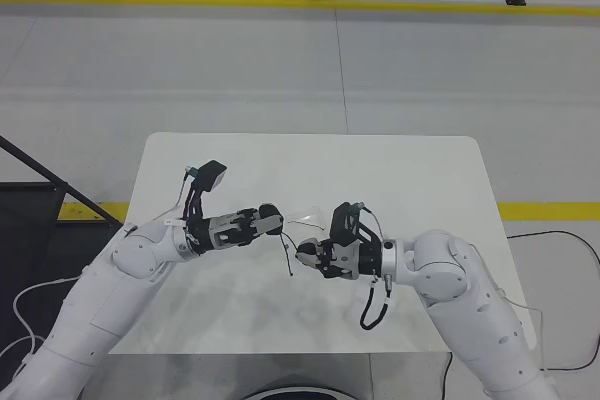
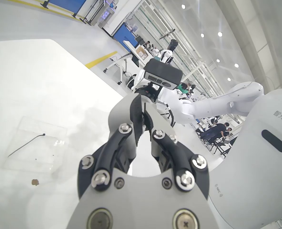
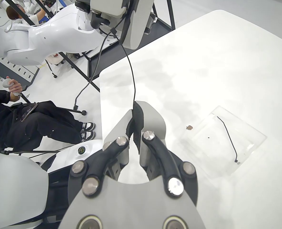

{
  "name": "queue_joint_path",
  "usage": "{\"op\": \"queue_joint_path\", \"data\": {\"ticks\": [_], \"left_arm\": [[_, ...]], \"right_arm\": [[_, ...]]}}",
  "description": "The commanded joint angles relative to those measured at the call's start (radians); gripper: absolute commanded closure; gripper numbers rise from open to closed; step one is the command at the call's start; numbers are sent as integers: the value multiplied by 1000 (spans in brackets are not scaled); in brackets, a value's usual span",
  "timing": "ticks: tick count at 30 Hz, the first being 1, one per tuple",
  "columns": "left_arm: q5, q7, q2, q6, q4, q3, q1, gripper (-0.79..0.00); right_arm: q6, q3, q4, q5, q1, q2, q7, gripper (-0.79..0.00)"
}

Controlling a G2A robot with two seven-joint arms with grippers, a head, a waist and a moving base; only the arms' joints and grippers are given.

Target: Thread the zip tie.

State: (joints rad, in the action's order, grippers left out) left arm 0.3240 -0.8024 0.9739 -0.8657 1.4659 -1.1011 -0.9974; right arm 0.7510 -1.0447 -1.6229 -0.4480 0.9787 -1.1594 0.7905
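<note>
From where I stand, the zip tie (image 3: pixel 132 72) hangs in the air just beside the clear tray (image 2: pixel 48 154), on the robot's side of it. It bows in a thin black arc between the two arms. The right gripper (image 3: pixel 133 110) is closed on its lower end. The left gripper (image 2: pixel 142 111) has its fingers still a little apart and seems to be closing on the upper end.

The zip tie looks feather-light, springy and slick. Held far from the tip, I'd expect it to flex and wander. A hold close behind the tip, with the head kept steady, looks like the better choice.

The spot where the strap meets the left gripper is masked by that gripper's own body, and the head and its slot are too small to pick out. I can't say whether the tip has entered yet. A second dark strand drops from the left gripper, and it could be tie or cable.

Inside the tray lies a spare tie (image 2: pixel 24 146). Just outside the tray, a brown scrap (image 2: pixel 35 182) sits on the table (image 1: pixel 420 180).
</note>
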Motion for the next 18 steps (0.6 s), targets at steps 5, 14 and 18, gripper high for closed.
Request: {"op": "queue_joint_path", "data": {"ticks": [5,14,18], "left_arm": [[-2,-1,1,-4,-1,-4,0,0],[4,24,5,-5,-16,-16,6,0],[12,24,8,-4,-26,-16,14,0]], "right_arm": [[-2,6,-2,-1,-1,4,-4,0],[104,3,-6,15,14,17,-11,0],[145,-2,-6,19,21,25,-15,0]]}}
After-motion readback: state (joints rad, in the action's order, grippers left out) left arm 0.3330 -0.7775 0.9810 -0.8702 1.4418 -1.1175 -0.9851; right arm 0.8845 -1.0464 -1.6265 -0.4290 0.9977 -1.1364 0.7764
